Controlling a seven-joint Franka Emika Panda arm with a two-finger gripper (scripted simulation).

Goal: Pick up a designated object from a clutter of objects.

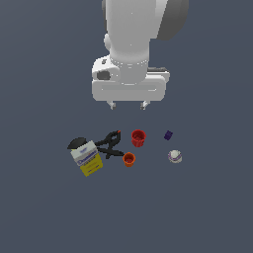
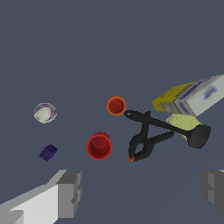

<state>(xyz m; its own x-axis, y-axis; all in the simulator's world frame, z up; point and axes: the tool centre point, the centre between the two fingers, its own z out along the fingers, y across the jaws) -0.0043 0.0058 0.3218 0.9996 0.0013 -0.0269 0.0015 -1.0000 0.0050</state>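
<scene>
The small orange cup (image 1: 129,159) stands upright on the grey floor, just in front of the larger red cup (image 1: 138,138). In the wrist view the orange cup (image 2: 116,106) shows its open mouth, beyond the red cup (image 2: 99,146). My gripper (image 1: 128,105) hangs high above the clutter, behind the red cup, open and empty. In the wrist view the gripper (image 2: 142,192) shows two grey fingertips (image 2: 70,192) set wide apart.
A black clamp (image 1: 109,144) lies at the exterior view's left of the cups, near a white-blue-yellow box (image 1: 87,158) with a black rounded piece (image 1: 77,143) behind it. A purple cube (image 1: 168,135) and a white ball (image 1: 174,156) lie at the right.
</scene>
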